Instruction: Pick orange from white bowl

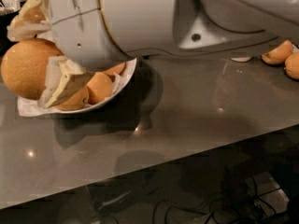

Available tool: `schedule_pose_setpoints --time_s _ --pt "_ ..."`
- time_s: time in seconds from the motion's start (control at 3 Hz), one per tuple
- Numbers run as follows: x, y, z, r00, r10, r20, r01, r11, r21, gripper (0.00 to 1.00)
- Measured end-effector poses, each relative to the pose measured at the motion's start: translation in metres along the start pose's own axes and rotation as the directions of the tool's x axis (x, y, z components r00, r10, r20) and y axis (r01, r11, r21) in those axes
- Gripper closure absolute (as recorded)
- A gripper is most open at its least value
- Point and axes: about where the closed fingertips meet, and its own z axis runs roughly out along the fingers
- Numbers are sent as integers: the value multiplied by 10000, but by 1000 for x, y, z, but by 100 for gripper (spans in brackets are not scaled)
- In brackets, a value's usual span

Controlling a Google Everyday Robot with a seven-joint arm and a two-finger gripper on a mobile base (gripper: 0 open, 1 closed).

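Observation:
A large orange (24, 68) with dimpled peel sits between the two pale fingers of my gripper (39, 55) at the far left, well above the rim of the white bowl (125, 74). One finger (65, 84) wraps under its right side and the other (29, 14) lies above it. The gripper is shut on this orange. The bowl is lined with white paper (30, 107) and holds other oranges (100, 87). My bulky white arm (140, 17) hides the back of the bowl.
Two more oranges (279, 52) (293, 65) and a small white object (240, 59) lie at the back right of the grey glossy table (187, 111). The table's front edge runs diagonally across the lower frame, with cables on the dark floor (196, 204) below.

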Motion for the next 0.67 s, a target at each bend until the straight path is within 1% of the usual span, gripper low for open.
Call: schedule_pose_setpoints --time_s 0.33,0.67 --pt "47 -14 -36 9921 1141 516 -1188 9879 996 100" --pt "107 -21 -84 9683 2042 1442 -2249 9634 1458 100"
